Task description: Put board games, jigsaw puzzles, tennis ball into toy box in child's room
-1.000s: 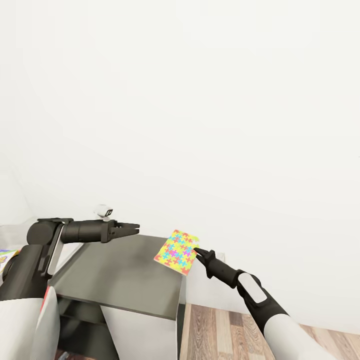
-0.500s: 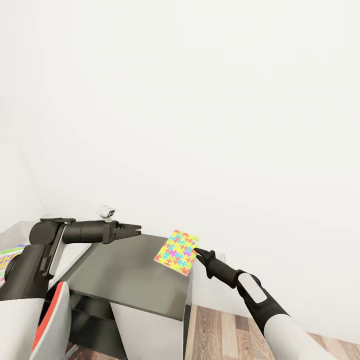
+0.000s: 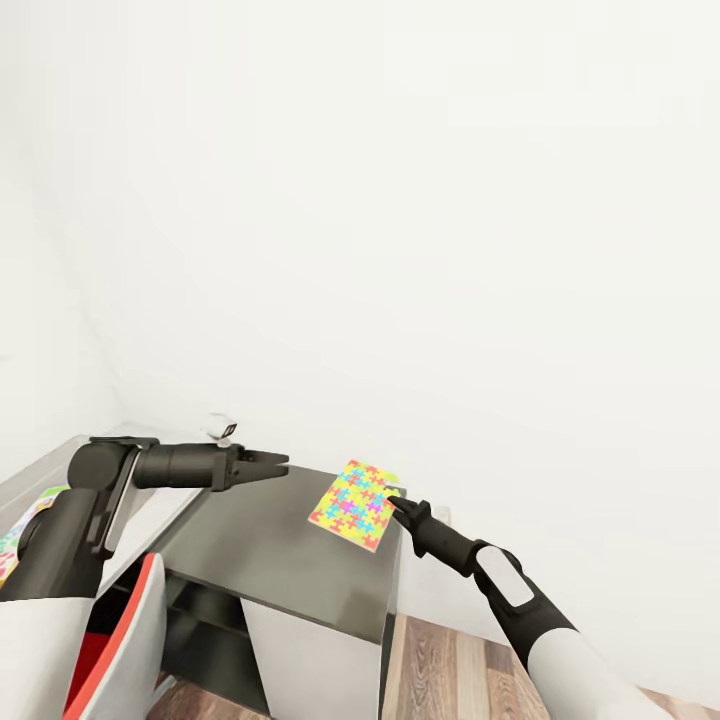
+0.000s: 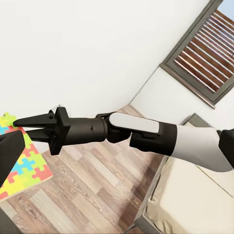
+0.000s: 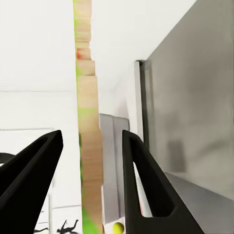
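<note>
Puzzle pinched by one edge

Right end effector (image 3: 392,499) grips the jigsaw puzzle (image 3: 352,504) at its three o'clock edge, above the dark cabinet (image 3: 270,550). We judge it light, stiff, thin; left end effector (image 3: 280,461) looks open, empty.

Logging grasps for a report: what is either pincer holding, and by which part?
The right pincer pinches the jigsaw puzzle by its edge, lifted above the dark cabinet. The left pincer holds nothing.

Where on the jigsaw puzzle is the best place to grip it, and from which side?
Grip the jigsaw puzzle by its thin edge, fingers pinching the two flat faces. It is a flat board, and the right gripper already holds its near-right edge this way, above the dark cabinet.
</note>
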Controlling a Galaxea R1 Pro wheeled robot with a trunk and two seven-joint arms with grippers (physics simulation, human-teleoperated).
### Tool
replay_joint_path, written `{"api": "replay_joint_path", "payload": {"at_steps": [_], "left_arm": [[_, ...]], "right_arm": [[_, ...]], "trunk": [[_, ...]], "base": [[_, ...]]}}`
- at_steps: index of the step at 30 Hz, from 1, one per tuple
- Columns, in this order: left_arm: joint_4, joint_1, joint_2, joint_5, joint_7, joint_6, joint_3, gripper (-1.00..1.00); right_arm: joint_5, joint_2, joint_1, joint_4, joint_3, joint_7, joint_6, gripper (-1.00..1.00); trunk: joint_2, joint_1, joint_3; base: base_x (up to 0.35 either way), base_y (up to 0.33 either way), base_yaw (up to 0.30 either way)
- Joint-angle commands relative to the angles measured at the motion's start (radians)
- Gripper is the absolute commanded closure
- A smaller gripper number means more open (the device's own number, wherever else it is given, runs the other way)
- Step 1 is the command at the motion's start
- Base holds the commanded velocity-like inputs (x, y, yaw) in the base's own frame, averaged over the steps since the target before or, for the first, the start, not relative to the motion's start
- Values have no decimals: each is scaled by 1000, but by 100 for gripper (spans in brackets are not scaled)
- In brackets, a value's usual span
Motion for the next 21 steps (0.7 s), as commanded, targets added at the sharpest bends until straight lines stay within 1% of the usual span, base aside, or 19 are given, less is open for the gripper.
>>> {"api": "replay_joint_path", "payload": {"at_steps": [1,11,14,21], "left_arm": [[0,-1,1,1,-3,11,0,-100],[0,-1,1,0,-3,11,1,-100],[0,-1,1,0,-3,10,0,-100],[0,-1,0,0,-3,9,0,-100]], "right_arm": [[-2,0,-1,1,1,2,2,100],[-2,3,-1,-1,3,0,-1,100],[-2,4,-1,-1,4,-7,-2,100],[-2,3,-1,-1,4,-8,-1,100]], "trunk": [[6,-4,1],[76,-42,33],[97,-53,44],[146,-80,70]], "base": [[0,0,0],[0,0,5],[0,0,168],[0,0,247]]}}
